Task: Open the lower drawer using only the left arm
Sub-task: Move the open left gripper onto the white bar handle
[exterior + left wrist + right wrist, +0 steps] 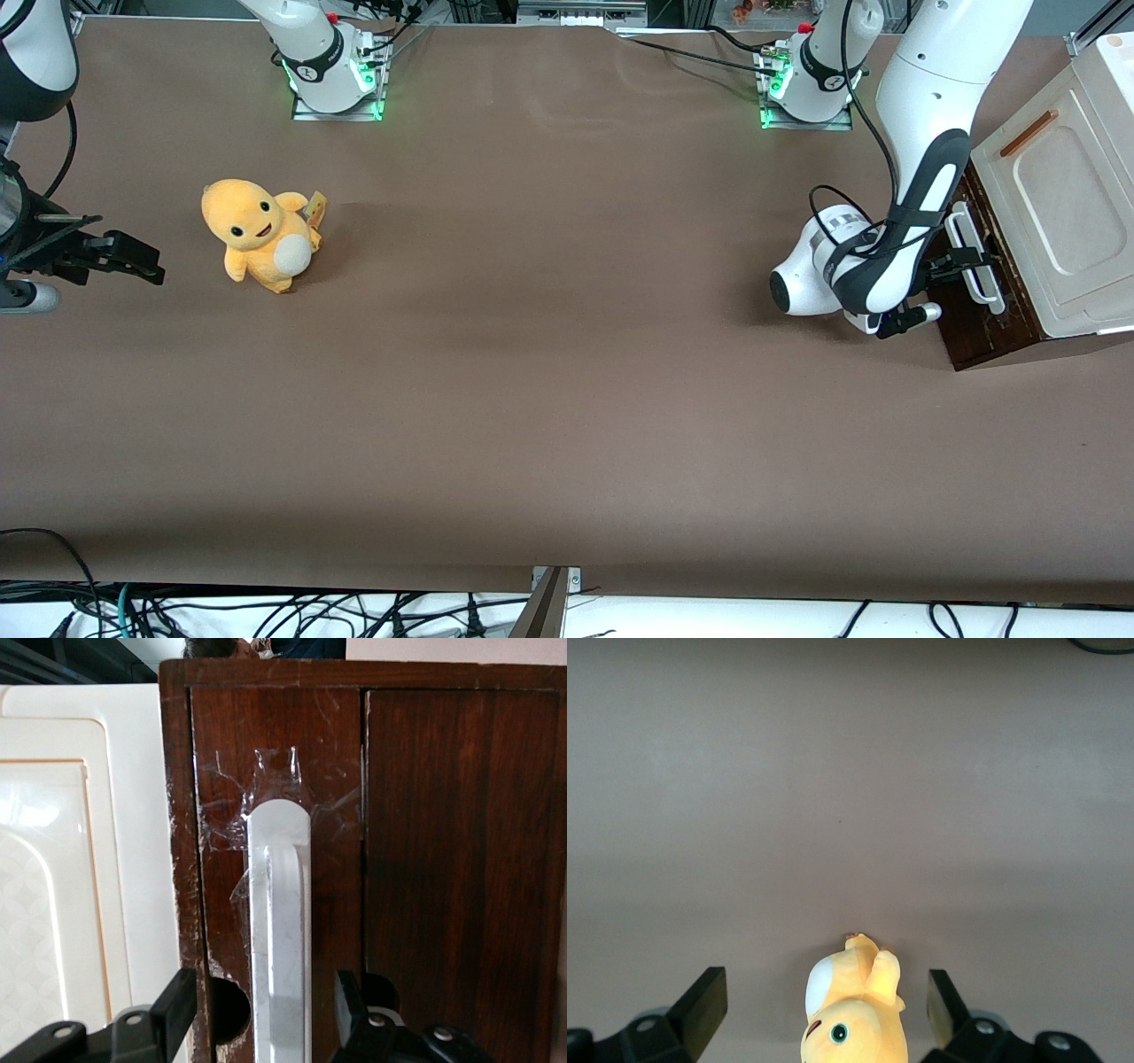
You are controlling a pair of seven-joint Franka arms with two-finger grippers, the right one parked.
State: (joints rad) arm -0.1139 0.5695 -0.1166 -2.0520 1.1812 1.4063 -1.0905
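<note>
White handle [278, 939] between open claw [266, 1010] fingers

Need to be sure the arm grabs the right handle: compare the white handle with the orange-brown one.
The white handle is a raised loop on the dark brown drawer; the orange-brown handle is a slim bar on the cream panel. The white one is taped at its end and sits between the open fingers of the gripper; the orange-brown one is untouched. Both are elongated bars.
</note>
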